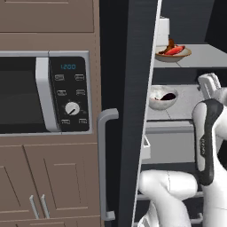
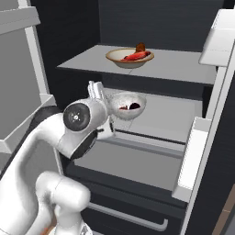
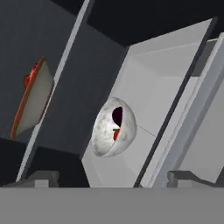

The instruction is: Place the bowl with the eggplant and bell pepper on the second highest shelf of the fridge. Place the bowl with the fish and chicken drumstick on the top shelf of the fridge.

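Note:
A tan bowl [image 1: 173, 52] [image 2: 130, 57] [image 3: 30, 103] holding the red fish and the brown drumstick rests on the fridge's top shelf [image 2: 183, 64]. One shelf below [image 2: 170, 119] sits a grey speckled bowl [image 1: 162, 96] [image 2: 130, 104] [image 3: 113, 127] with the dark eggplant and a bit of red pepper. My gripper [image 3: 114, 177] [image 2: 106, 110] hovers just in front of the grey bowl, apart from it. It is open, its fingertips [image 3: 41, 177] spread wide with nothing between them.
The open fridge door [image 1: 133, 111] with its grey handle [image 1: 106, 164] stands to the left. The other door's white bins [image 2: 202, 156] are on the right. A microwave [image 1: 44, 93] sits in brown cabinets. A lower shelf [image 2: 133, 160] and a drawer [image 2: 128, 211] lie below.

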Controlling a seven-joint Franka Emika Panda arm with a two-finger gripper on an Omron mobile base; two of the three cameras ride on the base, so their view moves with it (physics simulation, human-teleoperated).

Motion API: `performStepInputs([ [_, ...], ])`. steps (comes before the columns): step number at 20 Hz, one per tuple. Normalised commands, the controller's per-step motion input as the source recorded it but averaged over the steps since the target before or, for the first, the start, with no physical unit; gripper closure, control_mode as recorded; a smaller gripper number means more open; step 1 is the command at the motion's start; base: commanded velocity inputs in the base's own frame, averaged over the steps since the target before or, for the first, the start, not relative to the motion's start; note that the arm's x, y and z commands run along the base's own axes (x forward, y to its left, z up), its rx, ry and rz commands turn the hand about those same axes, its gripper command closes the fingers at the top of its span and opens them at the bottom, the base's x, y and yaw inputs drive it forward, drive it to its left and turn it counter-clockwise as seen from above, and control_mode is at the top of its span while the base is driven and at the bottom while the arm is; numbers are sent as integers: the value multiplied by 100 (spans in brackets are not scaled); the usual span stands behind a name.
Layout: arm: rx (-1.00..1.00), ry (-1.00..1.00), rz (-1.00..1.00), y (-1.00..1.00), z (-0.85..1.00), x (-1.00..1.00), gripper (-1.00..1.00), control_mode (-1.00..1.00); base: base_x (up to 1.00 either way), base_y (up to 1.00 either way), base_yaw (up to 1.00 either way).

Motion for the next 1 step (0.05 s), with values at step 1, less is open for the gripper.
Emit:
performStepInputs([
  [1,-7,0,0,24,83,-100,-100,-100,0,0,0],
])
